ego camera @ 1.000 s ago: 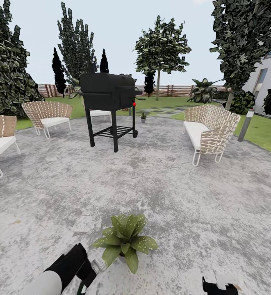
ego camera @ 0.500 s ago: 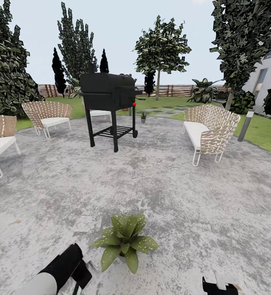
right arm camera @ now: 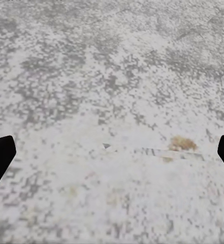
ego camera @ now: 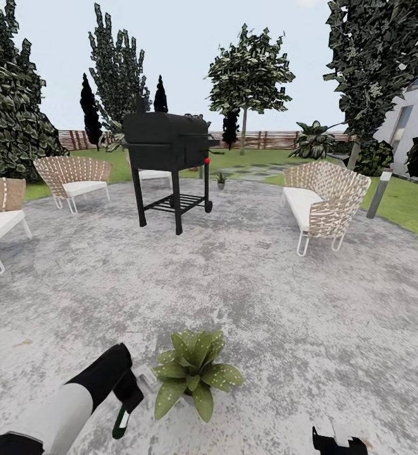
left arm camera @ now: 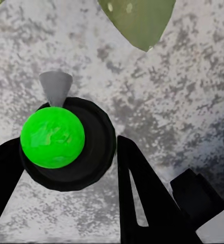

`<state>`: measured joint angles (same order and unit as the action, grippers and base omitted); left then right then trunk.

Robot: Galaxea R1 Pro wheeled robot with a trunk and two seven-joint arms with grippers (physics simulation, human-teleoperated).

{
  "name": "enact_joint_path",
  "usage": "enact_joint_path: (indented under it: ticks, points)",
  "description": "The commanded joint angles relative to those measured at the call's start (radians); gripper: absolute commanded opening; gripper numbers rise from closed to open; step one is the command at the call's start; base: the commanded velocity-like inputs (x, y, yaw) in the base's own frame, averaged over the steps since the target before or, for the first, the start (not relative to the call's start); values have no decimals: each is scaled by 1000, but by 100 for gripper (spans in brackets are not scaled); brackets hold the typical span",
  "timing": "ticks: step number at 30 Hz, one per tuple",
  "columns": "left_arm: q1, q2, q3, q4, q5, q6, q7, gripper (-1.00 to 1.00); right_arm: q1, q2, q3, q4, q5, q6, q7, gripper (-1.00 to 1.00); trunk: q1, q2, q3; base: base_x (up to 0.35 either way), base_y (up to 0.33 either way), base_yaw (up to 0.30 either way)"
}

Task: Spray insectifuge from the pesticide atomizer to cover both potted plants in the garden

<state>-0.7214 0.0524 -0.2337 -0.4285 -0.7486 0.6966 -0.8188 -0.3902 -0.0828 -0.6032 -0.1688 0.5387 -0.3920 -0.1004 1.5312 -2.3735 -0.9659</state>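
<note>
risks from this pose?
1. The left pincer holds the pesticide atomizer close beside the near potted plant; a careless swing could brush its leaves or tip the pot.
2. Pale specks already dot its leaves, but the far potted plant past the grill could get skipped.
3. The right pincer hangs open, low over the paving; it could scrape.

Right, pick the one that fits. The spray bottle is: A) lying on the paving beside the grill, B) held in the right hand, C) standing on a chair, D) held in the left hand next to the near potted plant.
D: the left hand grips the spray bottle beside the near potted plant.
</note>
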Motion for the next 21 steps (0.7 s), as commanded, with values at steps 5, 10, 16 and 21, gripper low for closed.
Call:
enact_joint_path:
  ticks: [5, 10, 16, 21]
  points:
    - [5, -3, -5, 0, -7, 1, -8, -100, -1, 0, -5, 2, 11, -4, -5, 100, 0, 0, 0, -161, 0, -178]
    - [-10, -17, -2, -10, -7, 8, -15, -100, -1, 0, -4, 3, 11, -4, -5, 100, 0, 0, 0, -33, 0, -32]
    - [-82, -25, -82, 1, -3, 37, -108, -100, -1, 1, -4, 3, 11, -4, -5, 100, 0, 0, 0, -1, 0, -1]
    - [-74, 15, -111, 8, -2, 37, -111, -100, -1, 1, -4, 3, 11, -4, -5, 100, 0, 0, 0, 0, 0, 0]
